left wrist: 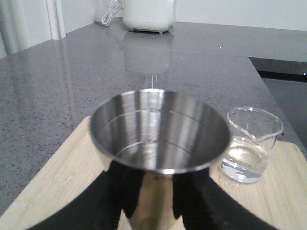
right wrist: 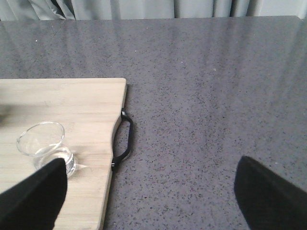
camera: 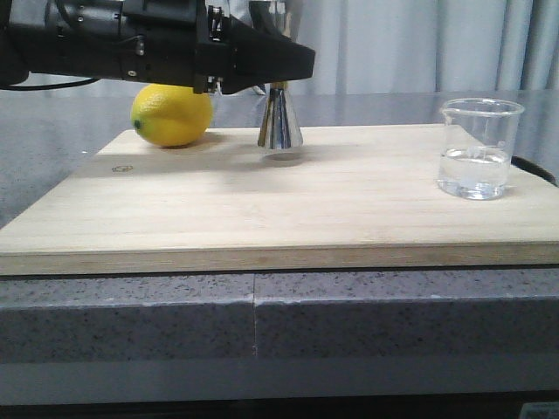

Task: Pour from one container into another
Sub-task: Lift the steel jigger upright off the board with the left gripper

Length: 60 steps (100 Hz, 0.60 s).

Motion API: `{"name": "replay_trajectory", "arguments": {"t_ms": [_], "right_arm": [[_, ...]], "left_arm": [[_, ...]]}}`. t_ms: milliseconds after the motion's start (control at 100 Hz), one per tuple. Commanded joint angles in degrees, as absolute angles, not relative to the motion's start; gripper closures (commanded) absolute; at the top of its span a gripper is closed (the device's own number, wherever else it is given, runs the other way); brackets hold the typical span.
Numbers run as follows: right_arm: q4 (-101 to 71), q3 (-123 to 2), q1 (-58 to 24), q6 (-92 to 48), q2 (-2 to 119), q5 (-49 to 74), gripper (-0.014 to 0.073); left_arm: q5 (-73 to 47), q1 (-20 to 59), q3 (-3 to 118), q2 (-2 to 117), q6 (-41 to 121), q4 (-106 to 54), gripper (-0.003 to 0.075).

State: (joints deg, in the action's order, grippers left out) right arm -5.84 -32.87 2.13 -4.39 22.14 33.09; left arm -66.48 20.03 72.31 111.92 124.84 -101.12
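Note:
The steel jigger (camera: 279, 124) stands upright at the back of the wooden board (camera: 288, 205), its base just above a soft shadow. My left gripper (camera: 269, 85) is shut on its upper part. In the left wrist view the jigger's (left wrist: 158, 132) open cup looks empty, and the black fingers (left wrist: 117, 191) press on its waist from both sides. The glass beaker (camera: 479, 148), holding a little clear liquid, stands on the board's right end; it shows too as the beaker (left wrist: 249, 143) and the beaker (right wrist: 44, 146). My right gripper (right wrist: 153, 201) is open over the counter beside the board, with nothing in it.
A yellow lemon (camera: 172, 114) lies at the board's back left, close to the jigger. The board's black handle (right wrist: 122, 139) sticks out on its right side. Grey speckled counter (right wrist: 206, 96) surrounds the board. A white appliance (left wrist: 147, 14) stands far back.

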Motion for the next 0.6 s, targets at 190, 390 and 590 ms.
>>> {"name": "replay_trajectory", "arguments": {"t_ms": [190, 390, 590], "right_arm": [[-5.54, -34.77, 2.35, -4.64, 23.02, 29.1, -0.0048], [-5.54, -34.77, 2.35, -4.64, 23.02, 29.1, -0.0048], [-5.54, -34.77, 2.35, -4.64, 23.02, 29.1, -0.0048]], "left_arm": [[-73.34, 20.5, 76.19, 107.73, 120.11, -106.08, 0.0483], [-73.34, 20.5, 76.19, 104.8, 120.11, -103.24, 0.0483], [-73.34, 20.5, 76.19, 102.28, 116.99, -99.02, 0.0483]]}}
